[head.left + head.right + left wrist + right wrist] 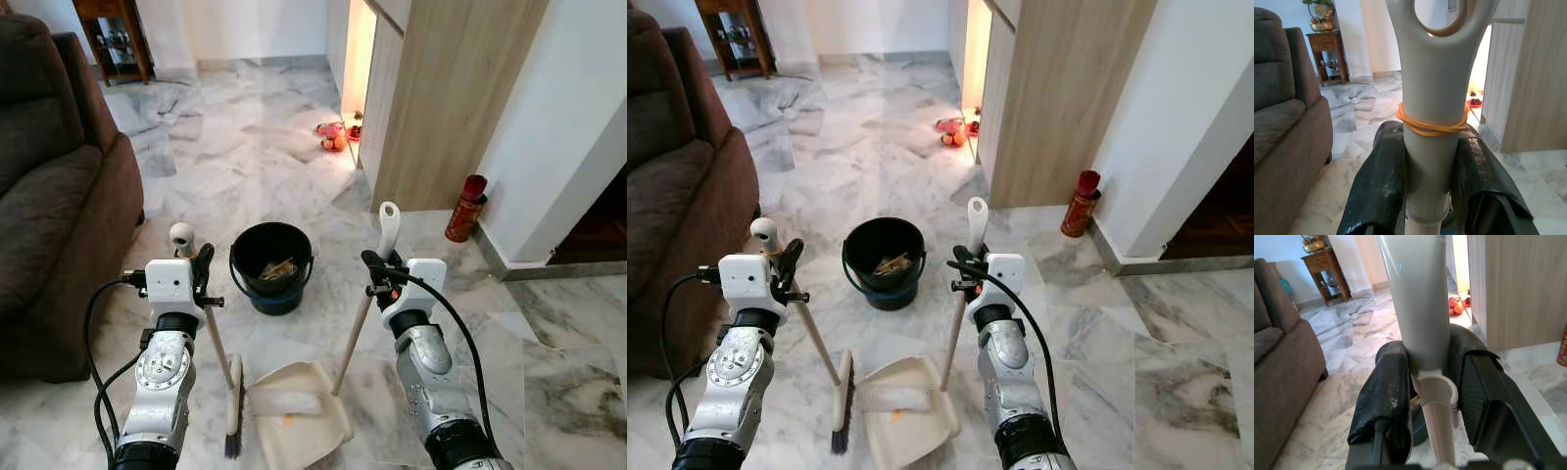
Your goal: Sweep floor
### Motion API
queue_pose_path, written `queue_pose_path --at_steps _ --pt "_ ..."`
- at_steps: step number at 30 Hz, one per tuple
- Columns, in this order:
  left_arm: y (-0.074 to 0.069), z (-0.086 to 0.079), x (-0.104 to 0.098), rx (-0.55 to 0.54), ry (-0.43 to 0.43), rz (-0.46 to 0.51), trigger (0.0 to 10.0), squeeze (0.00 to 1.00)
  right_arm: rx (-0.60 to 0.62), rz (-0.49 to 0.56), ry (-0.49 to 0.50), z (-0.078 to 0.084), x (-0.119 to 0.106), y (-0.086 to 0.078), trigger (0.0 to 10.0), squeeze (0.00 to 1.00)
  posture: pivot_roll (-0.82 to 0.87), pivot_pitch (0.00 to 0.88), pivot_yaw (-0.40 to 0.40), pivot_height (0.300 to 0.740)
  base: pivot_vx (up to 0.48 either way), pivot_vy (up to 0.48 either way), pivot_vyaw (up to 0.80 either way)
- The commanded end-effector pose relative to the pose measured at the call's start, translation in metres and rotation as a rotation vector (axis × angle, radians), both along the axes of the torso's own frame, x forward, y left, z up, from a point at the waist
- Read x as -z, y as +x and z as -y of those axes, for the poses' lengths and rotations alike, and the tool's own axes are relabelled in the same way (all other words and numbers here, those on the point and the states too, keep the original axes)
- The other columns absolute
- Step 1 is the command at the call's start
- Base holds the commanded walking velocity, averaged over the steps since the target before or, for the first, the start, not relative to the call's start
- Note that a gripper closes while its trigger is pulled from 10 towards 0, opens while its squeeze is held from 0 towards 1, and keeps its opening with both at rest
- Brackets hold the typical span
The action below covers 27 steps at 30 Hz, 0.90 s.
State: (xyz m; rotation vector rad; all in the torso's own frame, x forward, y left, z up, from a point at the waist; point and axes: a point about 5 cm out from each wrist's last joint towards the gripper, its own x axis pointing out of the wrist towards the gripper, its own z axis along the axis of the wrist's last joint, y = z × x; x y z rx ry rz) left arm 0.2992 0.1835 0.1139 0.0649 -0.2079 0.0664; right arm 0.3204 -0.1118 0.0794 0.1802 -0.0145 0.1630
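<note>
In the left eye view, the left claw (201, 266) is clamped on the broom (227, 387), its bristles on the floor (245, 147) beside the dustpan (294, 411). The right claw (377, 266) is clamped on the dustpan's handle, with a black bucket (271, 264) beyond. In the left wrist view, both fingers (1382, 186) squeeze the broom handle under an orange rubber band (1430, 125). In the right wrist view, the fingers (1385, 396) press the dustpan's pale handle.
</note>
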Motion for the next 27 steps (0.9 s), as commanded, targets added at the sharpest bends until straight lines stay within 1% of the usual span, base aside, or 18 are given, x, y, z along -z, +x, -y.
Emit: queue_pose_path --at_steps 1,3,6,8,15,23,27 --pt "0.0037 0.0009 -0.0111 0.004 0.015 0.045 10.0 0.0 -0.014 0.047 0.008 -0.0038 -0.0121 0.0049 10.0 0.0 0.07 0.0 0.012 0.74 0.277 0.0 0.0" --pt "0.0037 0.0011 -0.0111 0.004 0.016 0.045 10.0 0.0 -0.02 0.05 0.001 -0.0046 -0.0122 0.0047 10.0 0.0 0.07 0.0 0.012 0.74 0.281 0.0 0.0" --pt "0.0037 0.0013 -0.0114 0.006 0.016 0.047 10.0 0.0 -0.026 0.051 0.001 -0.0065 -0.0124 0.0046 10.0 0.0 0.07 0.0 0.012 0.74 0.281 0.0 0.79" --pt "0.0038 0.0017 -0.0115 0.008 0.016 0.048 10.0 0.0 -0.02 0.033 0.015 -0.0068 -0.0103 0.0043 10.0 0.0 0.08 0.0 0.012 0.74 0.283 0.0 0.0" --pt "0.004 0.0015 -0.0116 0.009 0.018 0.047 10.0 0.0 -0.024 0.031 0.011 -0.0068 -0.0089 0.0033 10.0 0.0 0.08 0.0 0.013 0.74 0.285 0.0 0.0" --pt "0.0041 0.0011 -0.0116 0.01 0.018 0.047 10.0 0.0 -0.016 0.03 0.036 -0.0067 -0.0097 0.0039 10.0 0.0 0.08 0.0 0.013 0.74 0.29 0.0 0.0" --pt "0.0038 0.0012 -0.0112 0.009 0.018 0.045 10.0 0.0 -0.019 0.029 0.032 -0.0068 -0.0098 0.0037 10.0 0.0 0.08 0.0 0.013 0.74 0.292 0.0 0.0"
